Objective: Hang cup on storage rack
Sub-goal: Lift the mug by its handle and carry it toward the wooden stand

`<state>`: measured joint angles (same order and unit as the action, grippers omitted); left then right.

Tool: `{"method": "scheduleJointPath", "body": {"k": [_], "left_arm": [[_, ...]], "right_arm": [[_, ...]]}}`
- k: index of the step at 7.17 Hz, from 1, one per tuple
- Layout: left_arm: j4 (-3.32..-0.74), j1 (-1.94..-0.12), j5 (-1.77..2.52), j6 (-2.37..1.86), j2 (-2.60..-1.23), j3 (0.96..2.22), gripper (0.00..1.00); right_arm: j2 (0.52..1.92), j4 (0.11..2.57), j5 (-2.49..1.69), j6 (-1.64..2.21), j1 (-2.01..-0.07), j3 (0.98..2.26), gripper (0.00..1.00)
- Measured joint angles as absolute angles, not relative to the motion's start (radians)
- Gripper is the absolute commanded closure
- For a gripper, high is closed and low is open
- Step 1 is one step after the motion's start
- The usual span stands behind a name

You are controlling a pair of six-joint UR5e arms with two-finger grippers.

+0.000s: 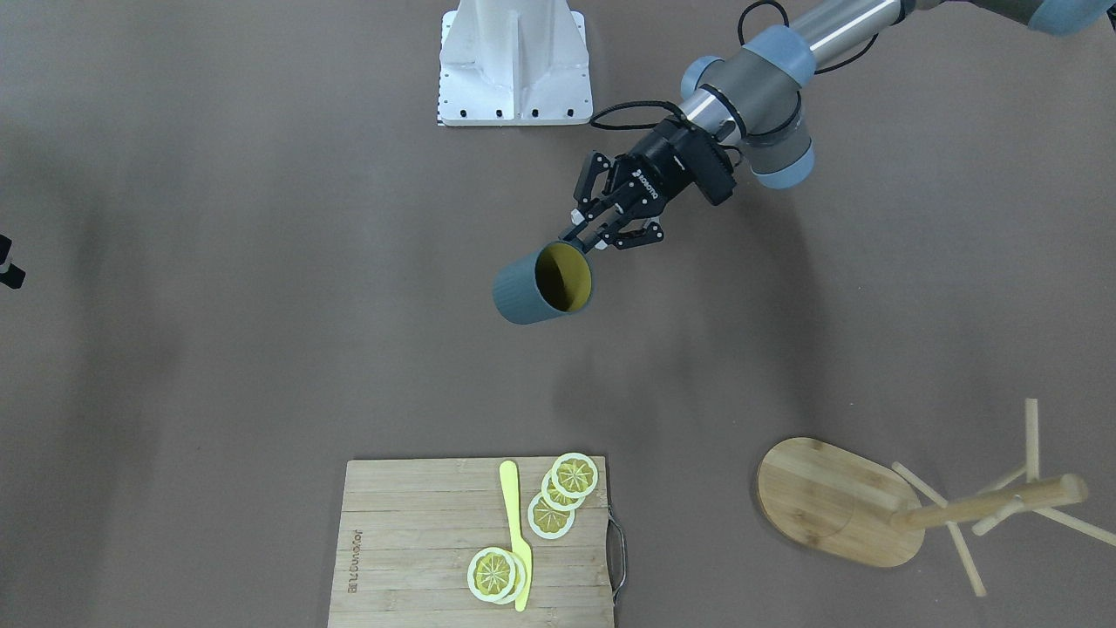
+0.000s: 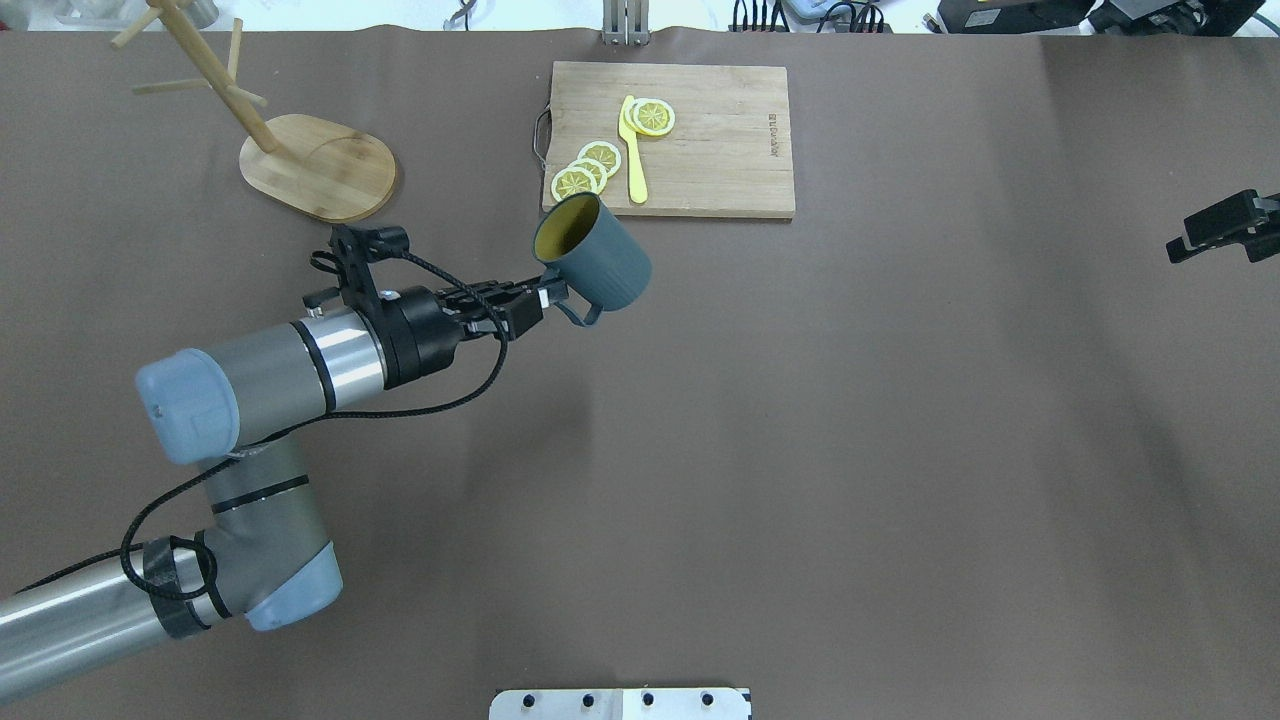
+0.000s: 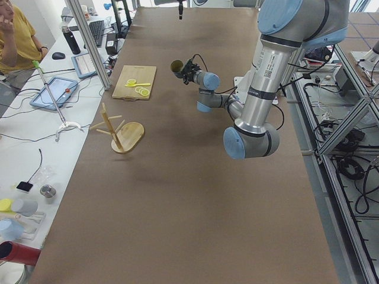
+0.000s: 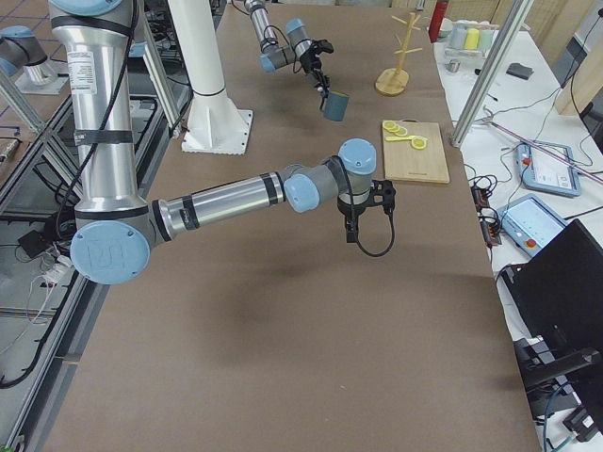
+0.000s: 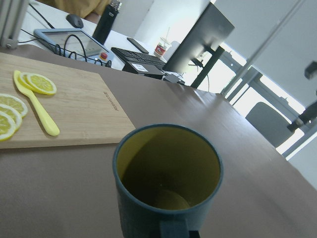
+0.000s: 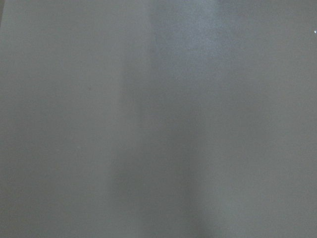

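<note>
The dark teal-blue cup (image 2: 600,262) with a yellow-olive inside hangs in the air over the brown table, tilted, its mouth toward the cutting board. My left gripper (image 2: 548,297) is shut on the cup's handle; it also shows in the front view (image 1: 602,237) beside the cup (image 1: 527,292). The left wrist view looks into the cup (image 5: 168,178). The wooden storage rack (image 2: 320,168) stands at the far left, apart from the cup; it also shows in the front view (image 1: 828,501). My right gripper (image 2: 1225,232) is a dark shape at the right edge; I cannot tell whether it is open or shut.
A slatted cutting board (image 2: 715,160) with lemon slices (image 2: 585,172) and a yellow knife (image 2: 633,150) lies just beyond the cup. The robot's white base (image 1: 514,61) is at the near side. The right wrist view shows only bare table.
</note>
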<state>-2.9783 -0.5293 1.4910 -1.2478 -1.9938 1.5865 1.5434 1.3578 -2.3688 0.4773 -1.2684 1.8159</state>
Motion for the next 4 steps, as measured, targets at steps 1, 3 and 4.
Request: {"method": "scheduleJointPath", "body": {"k": [1, 3, 4], "left_arm": [[-2.978, -0.585, 1.493, -1.428, -1.999, 1.586, 1.0], [-3.001, -0.664, 1.495, -1.751, -2.015, 1.578, 1.0], [-3.046, -0.695, 1.494, -1.904, -2.023, 1.564, 1.0]], "right_arm": [[1.547, 1.347, -2.367, 0.478, -1.268, 1.816, 0.0], [1.549, 1.34, -2.361, 0.479, -1.268, 1.818, 0.0], [1.548, 1.34, -2.353, 0.48, -1.268, 1.821, 0.0]]}}
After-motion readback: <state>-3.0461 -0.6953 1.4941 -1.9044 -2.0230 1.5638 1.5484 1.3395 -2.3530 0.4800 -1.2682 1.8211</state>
